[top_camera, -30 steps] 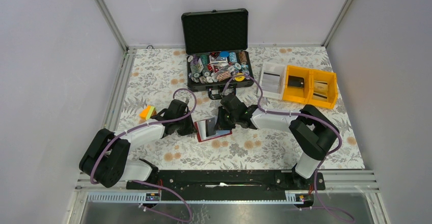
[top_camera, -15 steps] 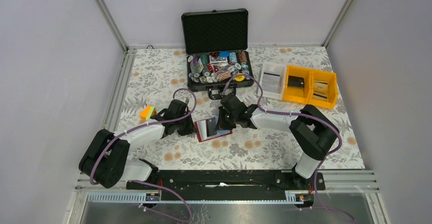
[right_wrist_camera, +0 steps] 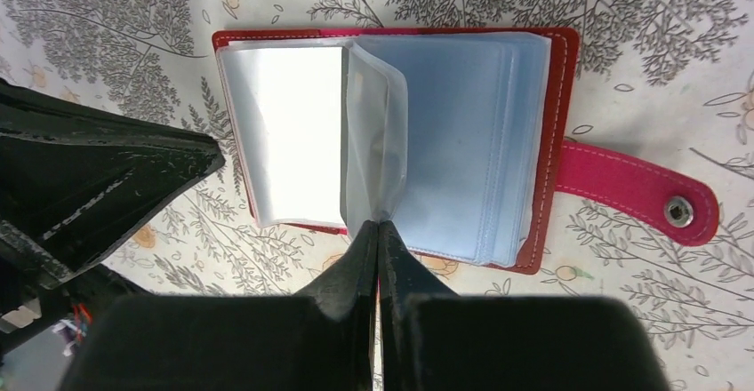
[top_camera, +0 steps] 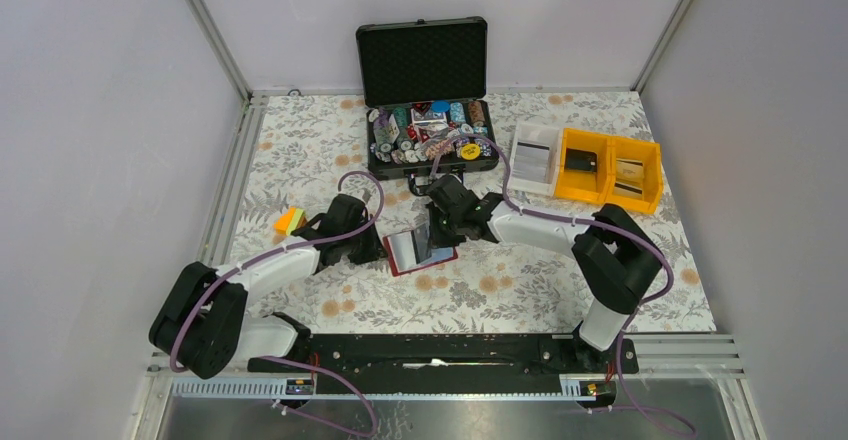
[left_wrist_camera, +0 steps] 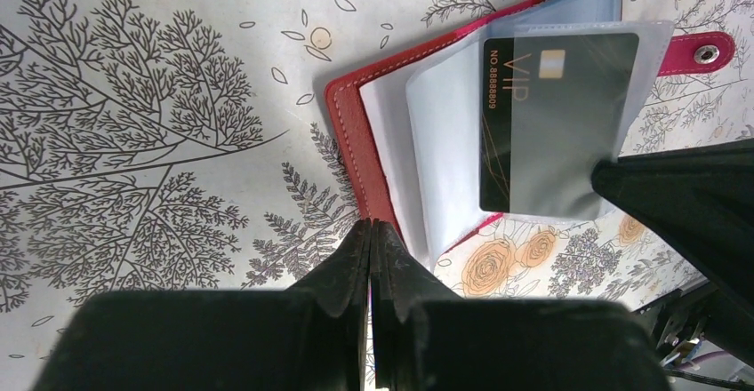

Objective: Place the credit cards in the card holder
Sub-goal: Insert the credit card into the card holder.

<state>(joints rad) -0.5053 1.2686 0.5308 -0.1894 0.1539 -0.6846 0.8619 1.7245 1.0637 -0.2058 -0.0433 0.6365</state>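
Currently the left gripper (left_wrist_camera: 371,231) has its jaws closed on the near edge of the red cover of the card holder (left_wrist_camera: 348,142), pinning it to the patterned table (left_wrist_camera: 133,98). The card holder lies open at the table's centre, between the two grippers, with its snap tab (right_wrist_camera: 640,191) extended flat.

One dark card (left_wrist_camera: 556,115) marked VIP sits inside a clear pocket of the holder; this part of the task is judged complete. The other pockets visible in the right wrist view appear empty.

The right gripper (right_wrist_camera: 378,235) has its jaws closed on the lower edge of one plastic sleeve (right_wrist_camera: 378,142), holding that leaf upright between the two halves of the stack. Neither gripper carries a loose card.

Further right, a white tray (top_camera: 516,160) and two yellow bins (top_camera: 607,150) hold flat items that may be the remaining cards; the top view is too small to confirm. Judged progress: early, with most cards not yet inserted.
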